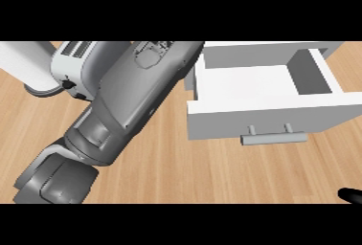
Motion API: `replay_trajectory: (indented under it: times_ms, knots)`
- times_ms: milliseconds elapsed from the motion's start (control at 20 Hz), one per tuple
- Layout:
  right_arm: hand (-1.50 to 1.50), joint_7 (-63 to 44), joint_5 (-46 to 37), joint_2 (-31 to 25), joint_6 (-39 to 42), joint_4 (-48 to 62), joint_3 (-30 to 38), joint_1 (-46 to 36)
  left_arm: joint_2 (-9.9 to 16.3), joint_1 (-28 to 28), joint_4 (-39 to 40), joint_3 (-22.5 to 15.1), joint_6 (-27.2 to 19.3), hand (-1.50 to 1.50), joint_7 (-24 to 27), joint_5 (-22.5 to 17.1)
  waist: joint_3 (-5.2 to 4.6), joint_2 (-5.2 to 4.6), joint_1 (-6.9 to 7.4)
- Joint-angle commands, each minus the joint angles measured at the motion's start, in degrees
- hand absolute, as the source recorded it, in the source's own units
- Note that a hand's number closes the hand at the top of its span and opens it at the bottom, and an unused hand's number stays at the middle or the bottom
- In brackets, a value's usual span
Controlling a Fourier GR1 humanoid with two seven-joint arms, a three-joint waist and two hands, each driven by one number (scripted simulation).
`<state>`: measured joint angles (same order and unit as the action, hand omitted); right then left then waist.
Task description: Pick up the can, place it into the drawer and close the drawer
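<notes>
The white drawer stands pulled open at the right, its inside bare where I can see it, with a grey bar handle on its front. My left forearm stretches from the lower left up to the picture's top edge beside the drawer's left wall; its hand lies beyond the edge. No can shows anywhere; the forearm may hide it. Only a black tip of my right hand pokes in at the lower right corner, well below the drawer.
A white and silver toaster sits at the upper left, partly behind the forearm. A white cylinder stands left of it. Bare wooden counter lies in front of the drawer.
</notes>
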<state>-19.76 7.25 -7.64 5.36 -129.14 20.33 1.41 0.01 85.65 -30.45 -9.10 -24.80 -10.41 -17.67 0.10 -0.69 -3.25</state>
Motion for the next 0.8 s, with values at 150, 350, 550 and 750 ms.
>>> replay_trajectory:
  times_ms: [150, 350, 550, 750]
  knots:
    - [-1.5, -2.13, -1.61, -0.75, -1.12, 1.34, -2.1, -3.91, -0.01, 4.41, 6.05, -5.48, -2.12, 1.5, 1.84, -4.78, 0.04, -0.29, -1.17]
    - [-1.5, -2.25, -2.49, -0.19, -0.55, -0.86, -3.38, -2.04, -0.01, 6.75, 8.63, -6.98, -8.4, 1.5, 1.24, -5.82, 0.08, -0.33, -2.23]
    - [-1.5, -1.79, -4.68, -0.54, -1.57, 1.28, -4.48, -5.04, -0.01, 4.73, 10.16, -8.25, -9.51, -1.5, 5.35, -7.53, 0.07, -0.82, -2.39]
    - [-1.5, -0.36, -2.04, -0.87, 0.31, 0.97, -3.68, -3.79, -0.01, 5.95, 12.98, -8.12, -11.44, -1.5, 6.35, -8.4, 0.14, -1.0, -3.49]
